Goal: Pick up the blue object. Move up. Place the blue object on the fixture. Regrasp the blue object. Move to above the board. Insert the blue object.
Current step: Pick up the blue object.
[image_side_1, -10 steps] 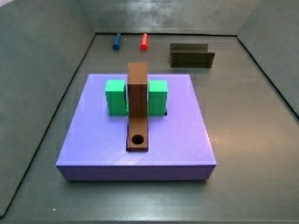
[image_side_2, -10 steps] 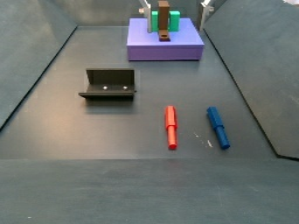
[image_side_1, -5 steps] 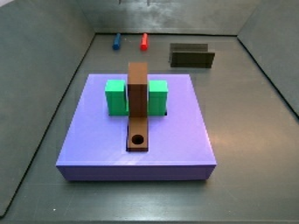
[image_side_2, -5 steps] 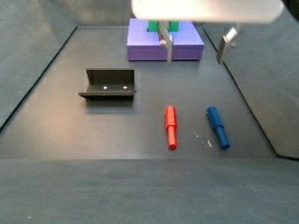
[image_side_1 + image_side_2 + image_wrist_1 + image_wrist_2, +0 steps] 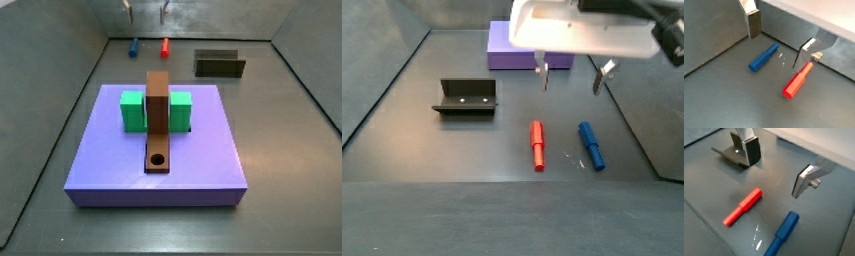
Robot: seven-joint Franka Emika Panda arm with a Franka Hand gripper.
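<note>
I see my tool (image 5: 571, 76) hanging open and empty above the worktop (image 5: 476, 150), over the pegs. The blue object (image 5: 591, 145) lies flat just beside the red peg (image 5: 539, 145), apart from the fixture (image 5: 466, 97) and board (image 5: 158, 145).

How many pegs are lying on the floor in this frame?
2: the blue object and the red peg, side by side on the floor, both below the open gripper. None seems hidden.
</note>
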